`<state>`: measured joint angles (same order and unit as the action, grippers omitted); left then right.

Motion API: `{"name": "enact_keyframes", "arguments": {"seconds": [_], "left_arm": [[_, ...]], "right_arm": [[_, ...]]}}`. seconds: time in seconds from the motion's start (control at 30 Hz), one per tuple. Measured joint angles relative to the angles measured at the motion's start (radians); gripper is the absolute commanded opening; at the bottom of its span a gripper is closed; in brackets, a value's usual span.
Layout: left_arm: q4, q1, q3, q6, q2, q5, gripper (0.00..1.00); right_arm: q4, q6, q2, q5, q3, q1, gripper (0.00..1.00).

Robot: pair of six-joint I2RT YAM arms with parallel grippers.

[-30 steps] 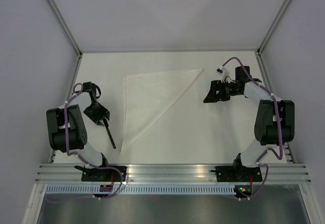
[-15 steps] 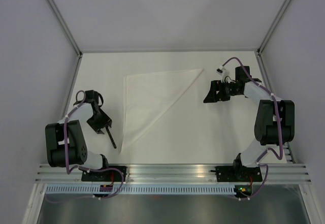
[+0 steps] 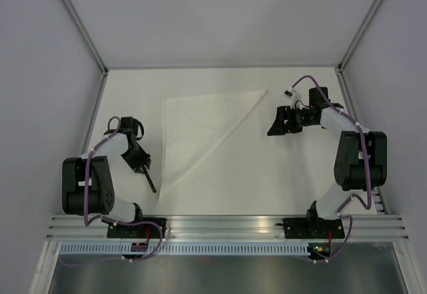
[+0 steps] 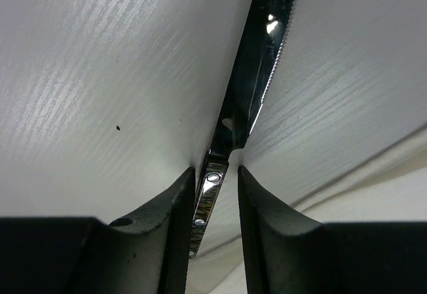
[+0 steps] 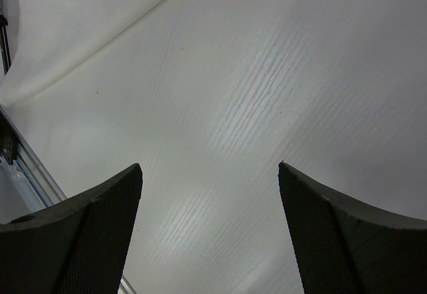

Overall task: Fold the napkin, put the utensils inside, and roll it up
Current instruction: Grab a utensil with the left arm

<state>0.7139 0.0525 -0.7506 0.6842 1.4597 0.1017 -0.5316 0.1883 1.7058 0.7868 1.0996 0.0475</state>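
Observation:
The white napkin (image 3: 197, 131) lies folded into a triangle in the middle of the table; its edge shows in the left wrist view (image 4: 373, 194) and the right wrist view (image 5: 80, 14). One utensil, a silvery knife (image 3: 150, 179), lies on the table left of the napkin. My left gripper (image 3: 141, 166) is low over the knife's handle end. In the left wrist view the knife (image 4: 250, 87) runs away from my gripper (image 4: 217, 174). The jaws straddle the handle narrowly, with a gap on its right side. My right gripper (image 3: 273, 127) is open and empty, right of the napkin (image 5: 210, 171).
Grey walls and metal frame posts (image 3: 93, 54) close in the table on three sides. An aluminium rail (image 3: 227, 224) runs along the near edge with both arm bases on it.
My left gripper has moved toward the near edge and over the knife's handle end. The knife's far tip has shifted slightly right. The right arm and napkin have not moved.

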Motion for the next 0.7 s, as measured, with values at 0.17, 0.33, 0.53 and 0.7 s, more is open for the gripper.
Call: {"name": "enact_keyframes", "arguments": {"seconds": [0.17, 0.33, 0.53, 0.7], "left_arm": [[0.029, -0.009, -0.051, 0.006, 0.056, -0.005, 0.1], [0.082, -0.009, -0.12, 0.003, 0.128, 0.01, 0.02], [0.11, -0.008, -0.241, -0.05, 0.217, 0.083, 0.02], [0.106, -0.008, -0.384, -0.126, 0.247, 0.121, 0.02]], "right_arm": [[-0.006, 0.008, 0.0, -0.003, 0.0, 0.0, 0.88], [-0.012, 0.023, 0.0, -0.007, 0.0, 0.0, 0.88], [-0.042, 0.036, 0.0, -0.01, 0.01, 0.0, 0.87], [-0.057, 0.036, 0.0, -0.009, 0.063, 0.0, 0.88]]}}
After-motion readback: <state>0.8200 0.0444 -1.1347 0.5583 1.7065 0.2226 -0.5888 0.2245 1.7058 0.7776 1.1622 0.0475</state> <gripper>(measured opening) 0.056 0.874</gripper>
